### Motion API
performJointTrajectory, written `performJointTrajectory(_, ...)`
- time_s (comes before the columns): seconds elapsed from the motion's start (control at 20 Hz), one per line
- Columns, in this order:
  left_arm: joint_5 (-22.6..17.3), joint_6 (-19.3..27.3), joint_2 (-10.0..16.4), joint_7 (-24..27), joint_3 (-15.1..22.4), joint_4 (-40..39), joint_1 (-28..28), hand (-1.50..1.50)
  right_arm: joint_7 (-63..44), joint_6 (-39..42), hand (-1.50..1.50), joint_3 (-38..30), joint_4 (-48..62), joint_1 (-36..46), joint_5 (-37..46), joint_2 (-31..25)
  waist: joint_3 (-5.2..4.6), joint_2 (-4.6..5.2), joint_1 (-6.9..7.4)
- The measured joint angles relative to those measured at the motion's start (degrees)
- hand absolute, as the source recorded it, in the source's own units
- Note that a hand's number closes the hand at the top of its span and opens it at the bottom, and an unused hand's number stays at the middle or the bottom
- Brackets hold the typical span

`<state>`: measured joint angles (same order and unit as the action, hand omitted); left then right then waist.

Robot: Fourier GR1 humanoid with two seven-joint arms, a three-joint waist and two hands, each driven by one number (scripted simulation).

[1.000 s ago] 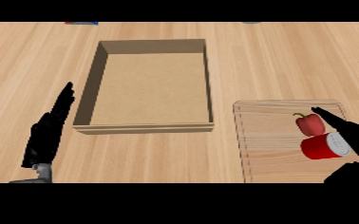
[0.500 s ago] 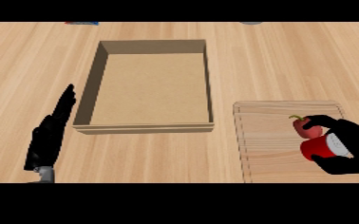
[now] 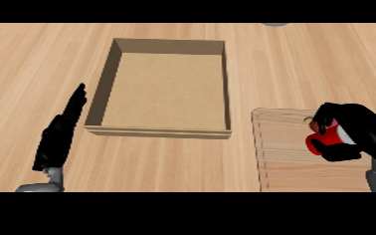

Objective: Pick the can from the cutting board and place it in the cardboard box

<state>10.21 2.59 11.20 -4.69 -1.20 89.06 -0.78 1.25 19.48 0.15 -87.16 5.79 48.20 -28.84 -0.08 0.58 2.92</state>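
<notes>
Curling shut since a second ago, the black right hand (image 3: 355, 125) now grips the red cylindrical can (image 3: 327, 141) on the pale wooden cutting board (image 3: 290, 167); lifting toward the brown cardboard box (image 3: 163, 131) seems next.

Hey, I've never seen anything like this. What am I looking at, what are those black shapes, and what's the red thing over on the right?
You are looking steeply down at a wooden kitchen counter, as seen from a humanoid robot's head. This is the only view. The black shapes are the robot's two hands, coming in from the bottom edge on grey forearms. The left hand rests open at the left with straight fingers and holds nothing. The right hand is curled round the red thing, which is a can, over the cutting board at the lower right. In the middle stands an open-topped cardboard box. The can is meant to go in there, but it is not in it yet.
</notes>
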Motion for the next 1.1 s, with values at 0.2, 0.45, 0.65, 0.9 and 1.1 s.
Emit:
performJointTrajectory(0.2,0.5,-1.2,-0.8,-0.1,2.5,0.0,-2.5,0.0,7.4,1.1,1.5,5.3,3.4,10.3,2.1,-1.8,0.22,1.45,5.01)
performJointTrajectory(0.45,1.0,-1.4,-1.2,-0.2,3.3,-0.9,-4.1,0.0,17.3,-1.5,1.5,8.2,13.4,22.3,3.7,-1.8,0.31,1.89,6.17)
performJointTrajectory(0.65,1.4,-1.1,-1.4,-0.4,3.4,-1.5,-4.4,0.0,23.5,-5.1,1.5,7.8,23.5,31.7,4.3,-0.3,0.29,1.73,5.37)
performJointTrajectory(0.9,1.5,-0.7,-1.0,-0.3,2.3,-3.0,-5.0,0.0,32.7,-4.1,1.5,4.3,34.2,41.8,-0.8,2.3,0.25,1.43,3.93)
performJointTrajectory(1.1,1.3,-0.3,-1.0,-0.1,1.5,-3.5,-4.9,0.0,40.0,-0.3,1.5,0.5,40.3,47.7,-7.3,4.9,0.2,1.05,2.73)
